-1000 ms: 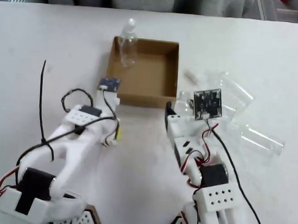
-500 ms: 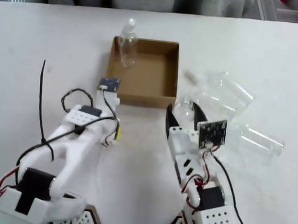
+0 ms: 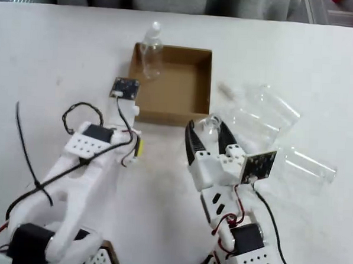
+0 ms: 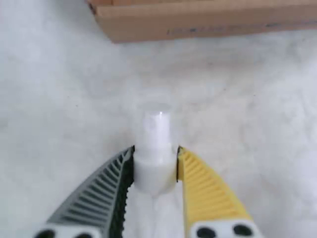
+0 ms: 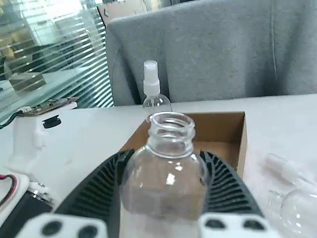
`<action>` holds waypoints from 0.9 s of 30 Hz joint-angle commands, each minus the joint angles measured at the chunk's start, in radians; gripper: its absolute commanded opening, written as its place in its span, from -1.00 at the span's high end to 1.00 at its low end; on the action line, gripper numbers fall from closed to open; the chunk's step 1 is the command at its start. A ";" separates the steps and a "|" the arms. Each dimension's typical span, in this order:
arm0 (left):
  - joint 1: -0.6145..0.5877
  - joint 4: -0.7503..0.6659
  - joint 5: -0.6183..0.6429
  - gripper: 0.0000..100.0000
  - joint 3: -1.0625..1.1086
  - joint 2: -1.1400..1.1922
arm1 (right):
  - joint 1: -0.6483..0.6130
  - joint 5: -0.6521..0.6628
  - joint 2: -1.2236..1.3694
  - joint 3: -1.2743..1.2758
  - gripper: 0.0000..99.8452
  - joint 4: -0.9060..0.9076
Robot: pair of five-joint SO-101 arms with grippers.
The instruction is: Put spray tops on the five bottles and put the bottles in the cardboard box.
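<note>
In the left wrist view my left gripper [image 4: 155, 151] is shut on a white spray top [image 4: 157, 129], just above the table in front of the cardboard box [image 4: 198, 22]. From above, that gripper [image 3: 135, 149] sits near the box's [image 3: 183, 111] front left corner. My right gripper [image 3: 207, 129] is shut on a clear bottle [image 3: 210, 123], upright with an open neck, close to the box's front right corner. The right wrist view has this bottle [image 5: 166, 173] between black fingers [image 5: 99, 188]. A capped bottle [image 3: 151, 51] stands in the box's far left corner.
Several clear uncapped bottles [image 3: 266, 113] lie on the table right of the box, one farther out [image 3: 311, 165]. A loose spray top [image 3: 226, 89] lies beside the box's right wall. The left half of the table is bare white surface.
My right gripper has stayed close to the box's front right corner with the bottle now between its fingers, neck up. The left arm has shifted slightly left and its wrist moved toward the box.
</note>
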 commanded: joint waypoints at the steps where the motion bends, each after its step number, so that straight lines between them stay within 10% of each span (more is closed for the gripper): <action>1: -0.035 0.023 -0.017 0.95 -0.011 -0.143 | -0.007 -0.002 0.001 0.009 0.96 -0.065; 27: -0.054 0.020 -0.261 0.95 -0.396 -0.631 | -0.305 0.052 0.002 0.009 0.87 -0.062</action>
